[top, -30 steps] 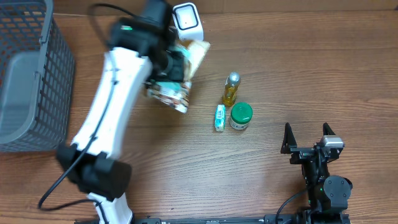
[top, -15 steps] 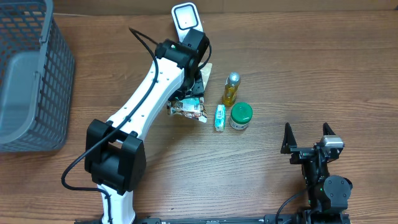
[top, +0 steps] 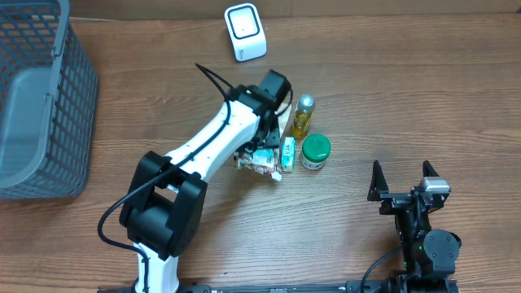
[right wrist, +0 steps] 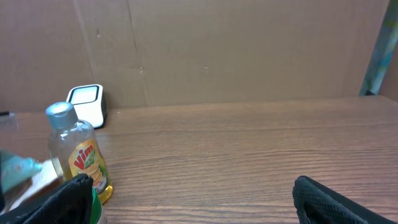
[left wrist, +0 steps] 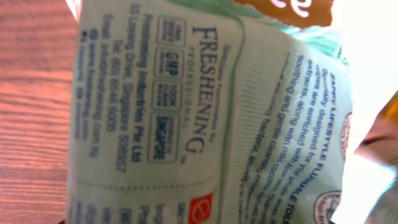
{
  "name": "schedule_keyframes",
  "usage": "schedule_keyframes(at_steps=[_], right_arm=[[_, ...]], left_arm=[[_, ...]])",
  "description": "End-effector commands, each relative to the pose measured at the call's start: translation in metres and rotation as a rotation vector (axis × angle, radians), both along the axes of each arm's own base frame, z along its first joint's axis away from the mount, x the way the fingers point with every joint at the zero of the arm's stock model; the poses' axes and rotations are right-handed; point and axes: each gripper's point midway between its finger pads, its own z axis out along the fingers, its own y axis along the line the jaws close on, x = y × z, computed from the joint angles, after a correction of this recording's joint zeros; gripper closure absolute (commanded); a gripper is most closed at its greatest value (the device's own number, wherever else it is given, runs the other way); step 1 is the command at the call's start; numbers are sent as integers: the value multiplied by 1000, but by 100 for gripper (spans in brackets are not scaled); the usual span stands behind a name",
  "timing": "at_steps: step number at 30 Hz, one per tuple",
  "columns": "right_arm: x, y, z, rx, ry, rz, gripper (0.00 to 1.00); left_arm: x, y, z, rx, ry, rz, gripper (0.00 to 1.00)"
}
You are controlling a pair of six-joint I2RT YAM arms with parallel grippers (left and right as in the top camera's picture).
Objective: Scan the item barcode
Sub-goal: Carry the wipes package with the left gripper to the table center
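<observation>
My left gripper [top: 262, 146] is shut on the item, a pale green wipes packet [top: 259, 160], low over the table just left of a small tube [top: 287, 153]. The left wrist view is filled by the packet's printed back [left wrist: 205, 118]; its own fingers are hidden there, and no barcode shows. At the table's far edge stands the white barcode scanner [top: 245, 32], which the right wrist view has at its left [right wrist: 87, 104]. My right gripper [top: 403, 183] rests at the near right, open, with nothing between its fingers [right wrist: 336, 199].
A yellow dish-soap bottle [top: 303, 116] and a green-lidded jar [top: 315, 150] stand right of the tube. The bottle [right wrist: 78, 158] is at the left in the right wrist view. A grey mesh basket [top: 37, 98] sits at the far left.
The left arm has swung from beside the scanner toward the table's middle and lowered, carrying the packet down next to the tube. The right arm has not moved.
</observation>
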Motion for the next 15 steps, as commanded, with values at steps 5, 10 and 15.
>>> schedule_keyframes(at_steps=[5,10,15], right_arm=[[0,-3,-2,3,-3,-13,0],[0,-3,-2,3,-3,-13,0],[0,-2,-2,3,-3,-13,0]], left_arm=[[-2,18,-9,100,-16,-20,83],[-1,17,-9,90,-21,19,81],[-5,17,-9,92,-5,19,74]])
